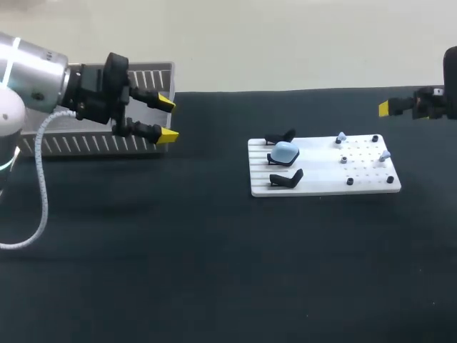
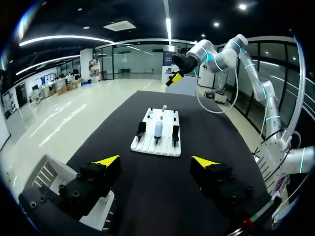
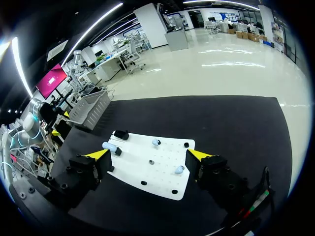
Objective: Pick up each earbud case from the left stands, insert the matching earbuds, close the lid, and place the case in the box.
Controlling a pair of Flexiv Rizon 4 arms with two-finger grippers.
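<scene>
Bright, even o'head light; faint shadows on table [image 1: 214, 271]

No lettering, number, label or sign can be read on anything on the worktop [image 1: 214, 271]. The white board [image 1: 321, 182] near the worktop's middle shows only small dark and pale specks, too small to tell as print. The slatted box [image 1: 93, 145], well to the left of the white board, bears no mark that can be made out.
</scene>
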